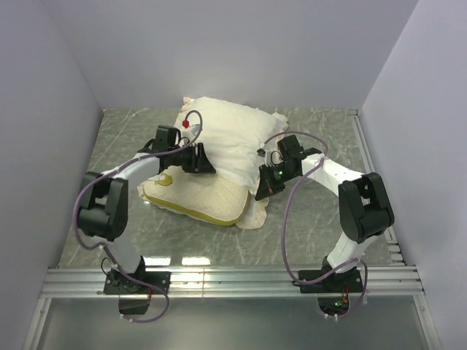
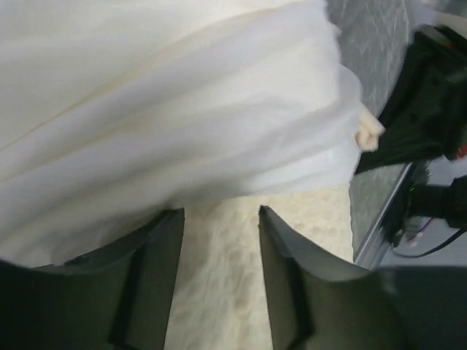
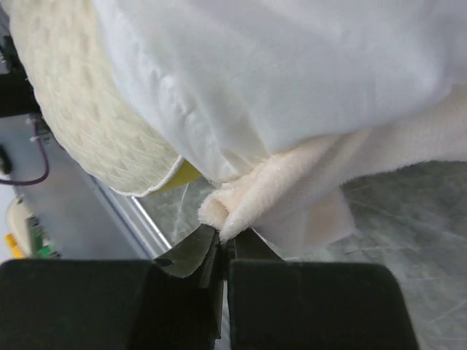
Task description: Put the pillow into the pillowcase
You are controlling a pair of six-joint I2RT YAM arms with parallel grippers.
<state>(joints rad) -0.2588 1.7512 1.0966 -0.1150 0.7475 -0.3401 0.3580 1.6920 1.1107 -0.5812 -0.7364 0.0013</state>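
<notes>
Two arms flank a partly covered pillow [image 1: 191, 197] on the grey marbled table [image 1: 321, 219].
At 9 o'clock of the white pillowcase [image 1: 226, 138], the left gripper [image 1: 195, 159] has its fingers spread over the dimpled cushion, with cloth draped just ahead. The pillow's bare end sticks out toward 7 o'clock. At 4 o'clock, the right gripper [image 1: 263, 186] is pinched tight on the pillowcase's ruffled trim, and a purple cable [image 1: 284, 233] loops beside it.

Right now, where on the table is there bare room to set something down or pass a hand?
Bare table shows in three patches: the near strip in front of the pillow, the far left corner beside the pillowcase, and the far right corner. It is crowded in the middle, where the left gripper and the right gripper flank the pillowcase.
</notes>
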